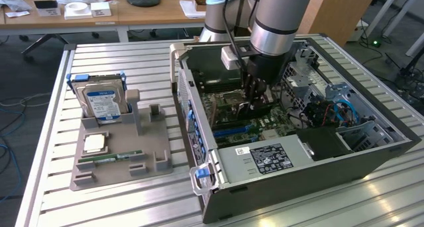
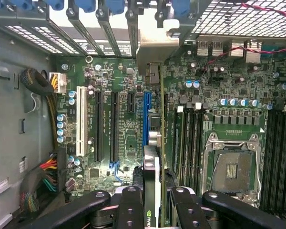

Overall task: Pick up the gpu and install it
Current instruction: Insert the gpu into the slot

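Inside open computer case (image 1: 278, 187), arm (image 1: 281, 18) points straight down, fingers (image 2: 129, 209) clamped on gpu (image 2: 152, 167) edge-on above motherboard (image 2: 119, 138).

The case (image 1: 298, 187) lies open above; the gpu (image 2: 151, 181) stands over the slots (image 2: 97, 124), and the power supply (image 1: 265, 160) walls the near side.

i see green motherboard (image 2: 124, 143), blue slot (image 2: 146, 119), white slot (image 2: 81, 121); gpu (image 2: 151, 176) grey edge, green logo; black gripper (image 2: 156, 195); hard drive (image 1: 103, 105) blue-white label; dark grey case (image 1: 298, 187).
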### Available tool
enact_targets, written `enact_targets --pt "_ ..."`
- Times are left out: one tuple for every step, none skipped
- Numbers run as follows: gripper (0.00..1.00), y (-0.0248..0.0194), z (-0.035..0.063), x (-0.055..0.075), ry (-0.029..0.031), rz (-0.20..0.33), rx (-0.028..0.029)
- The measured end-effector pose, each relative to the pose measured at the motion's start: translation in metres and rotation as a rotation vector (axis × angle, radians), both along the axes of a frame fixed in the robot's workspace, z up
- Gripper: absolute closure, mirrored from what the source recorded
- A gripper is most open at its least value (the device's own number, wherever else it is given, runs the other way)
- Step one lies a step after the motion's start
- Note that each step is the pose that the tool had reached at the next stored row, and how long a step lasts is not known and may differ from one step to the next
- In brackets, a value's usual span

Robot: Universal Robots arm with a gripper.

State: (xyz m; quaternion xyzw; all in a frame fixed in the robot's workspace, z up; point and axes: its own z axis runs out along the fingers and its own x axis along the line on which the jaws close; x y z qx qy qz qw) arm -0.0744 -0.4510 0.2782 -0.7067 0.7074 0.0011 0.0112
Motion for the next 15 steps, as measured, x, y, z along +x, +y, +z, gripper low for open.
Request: enact_targets --pt "0.73 -0.0004 -0.0001 -0.0002 -0.0002 0.000 0.0002" --pt "0.73 -0.0009 -0.0001 -0.0005 -0.0001 0.000 0.0002" --pt "0.73 -0.0014 -0.0001 -0.0008 -0.0001 0.001 0.0001" --pt "0.73 -0.0017 -0.0002 -0.0010 -0.0001 0.001 0.0001" --pt "0.73 -0.0020 -0.0002 -0.0013 -0.0002 0.001 0.0002" --pt "0.73 -0.0020 -0.0002 -0.0015 -0.0001 0.001 0.0002" --pt "0.73 -0.0020 -0.0002 -0.0015 -0.0001 0.001 0.0002" --pt "0.73 -0.0020 -0.0002 -0.0015 -0.0001 0.001 0.0002" --pt "0.73 -0.0020 -0.0002 -0.0015 -0.0001 0.001 0.0002" --pt "0.73 -0.0021 -0.0002 -0.0016 -0.0001 0.001 0.0001" --pt "0.73 -0.0021 -0.0004 -0.0021 -0.0001 0.001 0.0001" --pt "0.73 -0.0021 -0.0010 -0.0026 -0.0001 0.001 0.0002" --pt "0.73 -0.0021 -0.0018 -0.0030 -0.0001 0.001 0.0001" --pt "0.73 -0.0021 -0.0029 -0.0033 -0.0001 0.001 0.0001" --pt "0.73 -0.0021 -0.0042 -0.0038 -0.0001 0.001 0.0001"
